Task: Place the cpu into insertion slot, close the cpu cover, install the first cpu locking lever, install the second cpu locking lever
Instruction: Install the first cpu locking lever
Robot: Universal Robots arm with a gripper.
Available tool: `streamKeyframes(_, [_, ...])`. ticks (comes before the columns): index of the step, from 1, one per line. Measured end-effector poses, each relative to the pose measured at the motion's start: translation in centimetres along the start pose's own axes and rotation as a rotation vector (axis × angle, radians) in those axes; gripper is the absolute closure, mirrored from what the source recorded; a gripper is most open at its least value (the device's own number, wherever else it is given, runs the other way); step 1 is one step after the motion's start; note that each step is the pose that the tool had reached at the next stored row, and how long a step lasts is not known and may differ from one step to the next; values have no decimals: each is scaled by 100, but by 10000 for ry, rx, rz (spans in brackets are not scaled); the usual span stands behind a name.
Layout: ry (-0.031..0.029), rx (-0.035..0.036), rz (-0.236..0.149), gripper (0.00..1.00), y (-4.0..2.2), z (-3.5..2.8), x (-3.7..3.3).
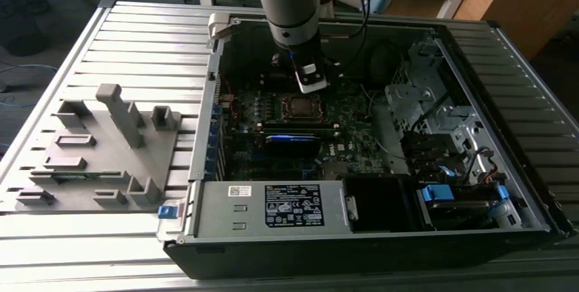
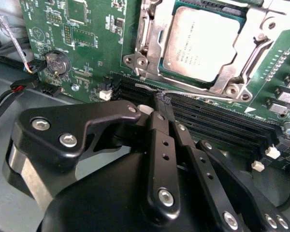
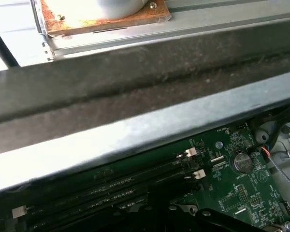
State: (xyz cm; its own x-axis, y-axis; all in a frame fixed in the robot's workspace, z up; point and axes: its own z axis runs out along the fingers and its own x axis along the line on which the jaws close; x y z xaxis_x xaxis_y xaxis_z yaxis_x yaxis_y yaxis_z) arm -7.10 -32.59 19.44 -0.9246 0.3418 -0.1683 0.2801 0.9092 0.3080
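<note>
Black metal computer case (image 1: 362,258) lies open, green motherboard (image 2: 87,43) exposed. Black two-fingered gripper (image 2: 160,100), clenched, hangs at twelve o'clock of the square silver-framed insertion slot (image 1: 299,107) in the exterior view. Silvery windowed cpu cover (image 2: 154,36) lies closed over the dull-grey square cpu (image 2: 203,41); fingertips (image 2: 157,107) sit at a thin wire locking lever (image 2: 198,93).

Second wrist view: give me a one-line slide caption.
Cpu seated in its insertion slot under the closed cpu cover, hand at the thin wire locking lever beside the memory slots.
</note>
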Motion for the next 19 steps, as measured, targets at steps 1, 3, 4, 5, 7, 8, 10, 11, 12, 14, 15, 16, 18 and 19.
streamKeyframes(1, [-15,-7,-3,90,-5,4,9])
streamKeyframes(3, [-62,-24,-16,90,-19,21,24])
streamKeyframes(4, [-78,-29,-21,90,-24,27,27])
streamKeyframes(5, [-85,-33,-23,90,-28,31,27])
streamKeyframes(7, [-89,-34,-23,90,-32,31,26])
streamKeyframes(8, [-89,-34,-24,90,-35,30,25])
streamKeyframes(10, [-90,-35,-24,90,-42,29,22])
streamKeyframes(11, [-91,-32,-24,90,-47,28,20])
streamKeyframes(12, [-93,-31,-25,90,-52,27,18])
streamKeyframes(14, [-94,-22,-28,90,-62,25,15])
streamKeyframes(15, [-96,-22,-29,90,-67,25,13])
streamKeyframes(16, [-99,-23,-28,90,-68,27,14])
streamKeyframes(18, [-100,-22,-28,90,-69,27,14])
streamKeyframes(19, [-100,-21,-29,90,-69,27,14])
